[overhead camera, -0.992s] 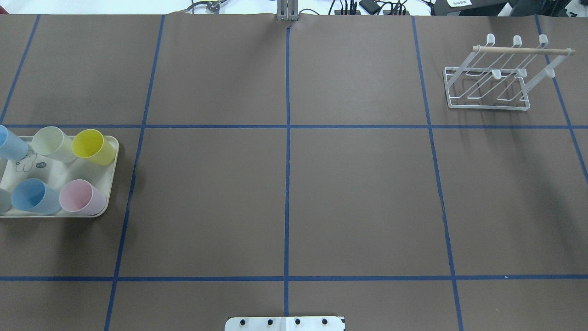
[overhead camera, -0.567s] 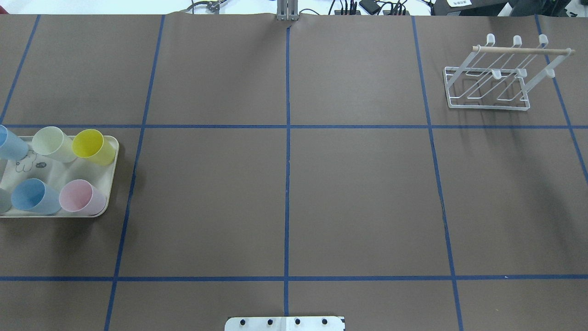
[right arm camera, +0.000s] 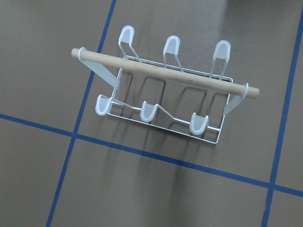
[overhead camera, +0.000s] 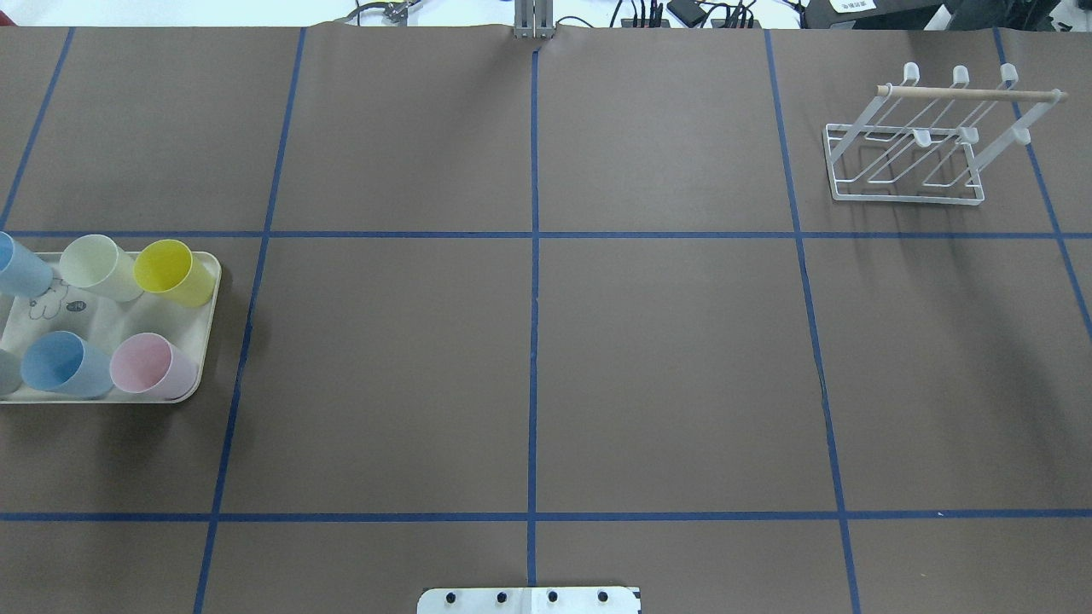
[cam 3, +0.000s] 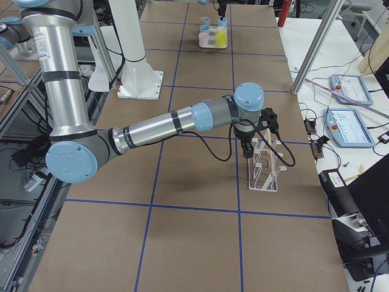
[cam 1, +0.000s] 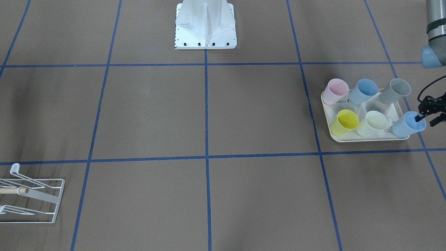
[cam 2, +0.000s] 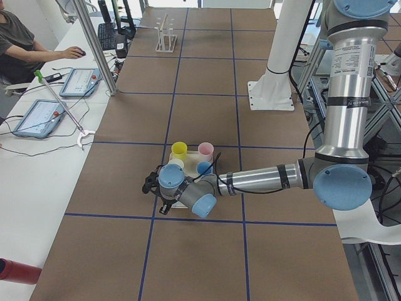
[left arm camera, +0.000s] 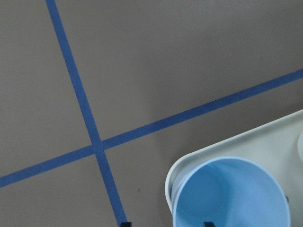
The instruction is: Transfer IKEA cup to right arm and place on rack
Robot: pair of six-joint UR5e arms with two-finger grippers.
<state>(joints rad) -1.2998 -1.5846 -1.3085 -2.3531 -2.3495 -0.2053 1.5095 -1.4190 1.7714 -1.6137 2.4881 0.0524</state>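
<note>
Two black fingertips of my left gripper (cam 1: pixel 425 120) straddle the wall of the light-blue cup (cam 1: pixel 403 128); one dips inside its mouth, the other hangs outside, over the brown table (overhead camera: pixel 665 367); in my left wrist view the rim passes between the two tips with space on both sides, so the jaws stand apart at a middling spread and clamp nothing; whether either tip brushes the cup I cannot tell. That cup stands upright, mouth up, in a corner of the cream tray (overhead camera: pixel 102 317), at the tray's end on my left and in the row farther from my base; beside it in that row come a pale cup (cam 1: pixel 373 126) and a yellow cup (cam 1: pixel 344 122); the nearer row holds a grey cup (cam 1: pixel 394 90), a blue cup (cam 1: pixel 364 90) and a pink cup (cam 1: pixel 335 90). The tray lies at the table's left side; the rack (right arm camera: pixel 148 111) stands well apart from it, toward the far right corner, on the far side of a blue tape line (right arm camera: pixel 156 154). My right arm (cam 3: pixel 182 121) reaches out to it, and my right gripper (cam 3: pixel 247 152) hangs above the rack, pointing down; only the side camera shows it, its jaws wide open. My right wrist view looks down on the rack: six white-capped prongs in two rows of three, with the wooden dowel (right arm camera: pixel 165 72) lying across on two brackets.
</note>
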